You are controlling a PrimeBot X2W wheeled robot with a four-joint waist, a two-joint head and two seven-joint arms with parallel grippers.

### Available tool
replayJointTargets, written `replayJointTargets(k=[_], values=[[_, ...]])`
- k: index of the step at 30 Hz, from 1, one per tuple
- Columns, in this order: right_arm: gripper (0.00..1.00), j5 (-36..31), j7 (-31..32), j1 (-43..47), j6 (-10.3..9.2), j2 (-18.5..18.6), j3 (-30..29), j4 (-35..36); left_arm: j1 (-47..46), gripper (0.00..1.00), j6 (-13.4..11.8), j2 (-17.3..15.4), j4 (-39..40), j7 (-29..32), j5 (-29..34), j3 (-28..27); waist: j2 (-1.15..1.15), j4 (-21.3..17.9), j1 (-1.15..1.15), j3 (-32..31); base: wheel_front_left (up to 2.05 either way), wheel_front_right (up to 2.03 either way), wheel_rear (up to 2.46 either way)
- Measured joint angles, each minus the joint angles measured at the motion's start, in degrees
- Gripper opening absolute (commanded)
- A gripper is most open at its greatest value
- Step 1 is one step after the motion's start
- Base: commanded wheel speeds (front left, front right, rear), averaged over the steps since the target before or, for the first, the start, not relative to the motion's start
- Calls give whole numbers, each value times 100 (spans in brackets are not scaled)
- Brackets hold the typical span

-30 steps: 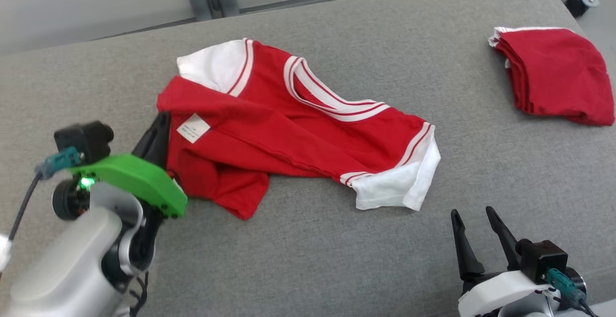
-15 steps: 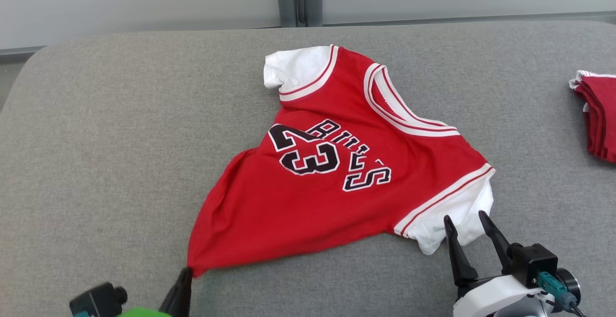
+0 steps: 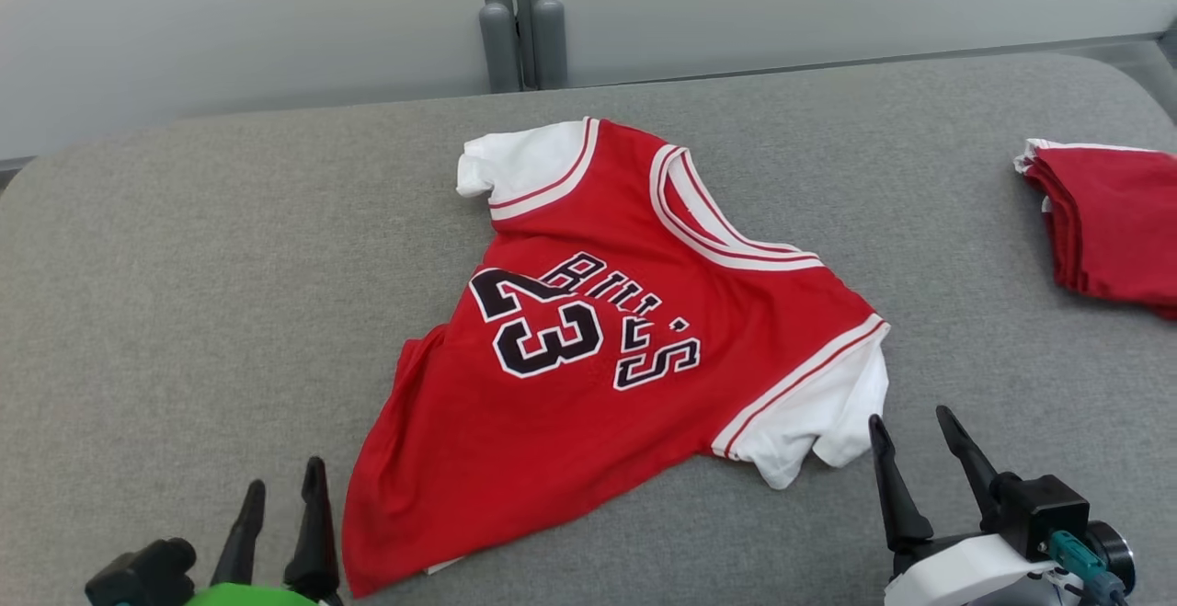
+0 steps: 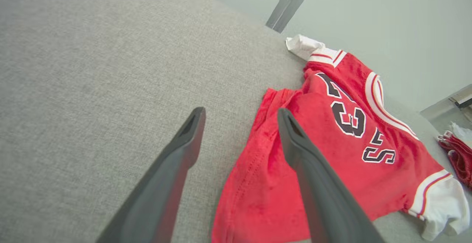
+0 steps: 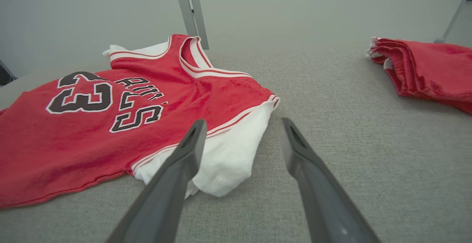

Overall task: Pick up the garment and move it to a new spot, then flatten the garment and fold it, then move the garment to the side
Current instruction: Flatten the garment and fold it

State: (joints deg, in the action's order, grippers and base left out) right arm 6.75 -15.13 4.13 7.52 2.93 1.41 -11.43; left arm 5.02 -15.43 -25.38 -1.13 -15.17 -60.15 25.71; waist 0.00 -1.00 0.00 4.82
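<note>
Our left end effector [image 3: 283, 477] has its fingers apart and holds nothing. The red garment [image 3: 588, 385] lies spread on the grey table [image 3: 184, 266] just to its right, perhaps touching it. Our right end effector [image 3: 908, 417] is also spread and empty, with the white sleeve [image 3: 809, 413] just ahead and to its left.

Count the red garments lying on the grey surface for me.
2: the spread jersey in the middle, and a folded red pile at the right edge; its layers may hide more.
</note>
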Motion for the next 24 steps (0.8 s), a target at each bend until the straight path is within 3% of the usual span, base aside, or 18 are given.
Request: replayJointTargets(k=[3, 8, 12, 15, 20, 24], values=[[100, -59, 0, 32, 0, 81, -47, 164, 274, 100, 400, 509, 104, 4, 1140, -386, 0, -102, 0, -64, 0, 0, 0], [100, -147, 0, 92, 0, 243, -177, 517, 417, 100, 1029, 1272, 253, 3, 2523, -1230, 0, -188, 0, -221, 0, 0, 0], [100, -180, 0, 151, 0, 347, -319, 818, 655, 100, 1663, 1898, 321, 3, 3389, -1985, 0, -248, 0, -367, 0, 0, 0], [100, -188, 0, 148, 0, 349, -474, 910, 773, 100, 2030, 2119, 285, 3, 3934, -2417, 0, -288, 0, -441, 0, 0, 0], [100, -282, 0, 156, 0, 337, -687, 743, 928, 100, 2257, 2237, 111, 3, 4520, -2501, 0, -261, 0, -497, 0, 0, 0], [100, -344, 0, 231, 0, 303, -822, 536, 965, 100, 2274, 2247, 78, 4, 4467, -2436, 0, -170, 0, -513, 0, 0, 0]])
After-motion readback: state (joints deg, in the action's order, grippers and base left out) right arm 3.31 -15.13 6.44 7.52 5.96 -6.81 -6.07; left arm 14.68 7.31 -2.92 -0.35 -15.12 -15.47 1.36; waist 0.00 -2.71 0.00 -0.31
